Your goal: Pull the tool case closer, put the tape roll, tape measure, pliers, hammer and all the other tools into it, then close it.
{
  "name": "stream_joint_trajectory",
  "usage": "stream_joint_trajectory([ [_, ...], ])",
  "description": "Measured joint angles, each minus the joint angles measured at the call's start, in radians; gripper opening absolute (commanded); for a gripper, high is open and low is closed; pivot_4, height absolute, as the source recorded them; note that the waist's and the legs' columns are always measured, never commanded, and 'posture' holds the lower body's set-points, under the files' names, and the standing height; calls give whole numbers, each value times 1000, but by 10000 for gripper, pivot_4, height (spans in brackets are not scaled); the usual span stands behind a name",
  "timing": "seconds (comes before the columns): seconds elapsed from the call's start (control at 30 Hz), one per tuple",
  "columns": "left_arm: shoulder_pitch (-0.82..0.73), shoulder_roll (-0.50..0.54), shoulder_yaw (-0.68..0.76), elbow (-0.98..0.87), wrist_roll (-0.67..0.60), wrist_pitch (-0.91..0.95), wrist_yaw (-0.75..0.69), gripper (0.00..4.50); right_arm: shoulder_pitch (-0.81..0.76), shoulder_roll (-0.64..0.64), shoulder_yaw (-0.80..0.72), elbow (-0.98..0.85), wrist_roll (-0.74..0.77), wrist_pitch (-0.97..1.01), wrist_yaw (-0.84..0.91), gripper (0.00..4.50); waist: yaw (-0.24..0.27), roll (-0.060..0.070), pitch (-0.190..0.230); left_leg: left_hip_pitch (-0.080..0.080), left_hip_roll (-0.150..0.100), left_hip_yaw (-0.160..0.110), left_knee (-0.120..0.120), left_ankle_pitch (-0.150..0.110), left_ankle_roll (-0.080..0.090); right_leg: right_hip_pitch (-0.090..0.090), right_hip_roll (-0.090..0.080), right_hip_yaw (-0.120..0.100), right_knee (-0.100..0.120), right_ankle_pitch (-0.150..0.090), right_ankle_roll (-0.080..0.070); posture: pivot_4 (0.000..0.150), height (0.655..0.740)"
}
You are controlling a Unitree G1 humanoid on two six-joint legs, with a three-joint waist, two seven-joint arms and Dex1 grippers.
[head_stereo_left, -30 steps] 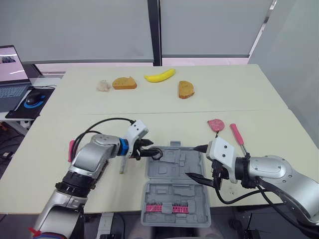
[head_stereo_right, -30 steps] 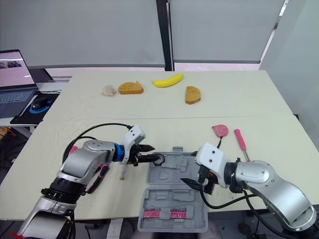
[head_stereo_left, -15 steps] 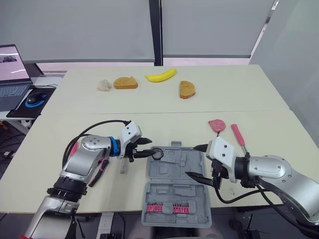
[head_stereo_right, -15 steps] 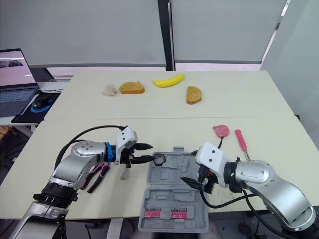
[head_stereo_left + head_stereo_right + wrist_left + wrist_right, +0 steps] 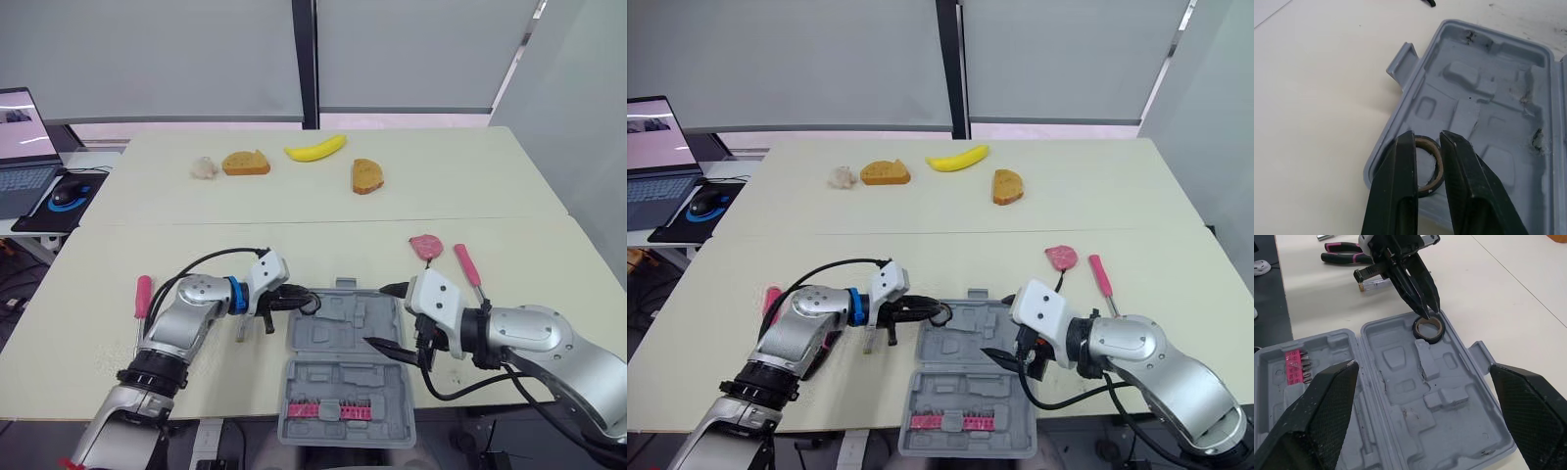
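The pale table (image 5: pixel 323 211) carried an open grey tool case (image 5: pixel 338 377) at its near edge, both moulded halves lying flat and the near half holding a strip of pink bits (image 5: pixel 328 409). The right gripper (image 5: pixel 375 315) hung at the case's right edge with its jaws spread wide and nothing between them. The left gripper (image 5: pixel 302 299) reached in from the other side to the far left corner of the case, its jaws a narrow gap apart and apparently pinched on the tape roll (image 5: pixel 1427 339), which lay flat in that corner recess. Judging by its look, the roll was a light, stiff ring with a smooth, faintly tacky face. It would likely sit steady on its flat side and wander off if left on edge, so nipping one wall of the ring, or spanning it across, seemed the sound hold. Pink-handled pliers (image 5: pixel 1339 258) lay on the table beside the left arm, one pink screwdriver (image 5: pixel 143 295) further left and another (image 5: pixel 467 264) right of the case.
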Motion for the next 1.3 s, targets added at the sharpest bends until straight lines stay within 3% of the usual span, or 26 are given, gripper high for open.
stream_joint_trajectory([
  [0.67,-36,-58,-52,147,135,-133,91,7837,28,-1,4,-1,-9,1,1,45000,-2,0,0,2,0,-1,0,0,0,1,0,0,2,0,0,1500,7361],
  [1.3,66,47,44,-150,63,93,114,7837,40,1,3,45,-25,-62,24,45000,-2,0,0,1,0,0,0,0,0,0,0,0,1,0,0,1500,7361],
])
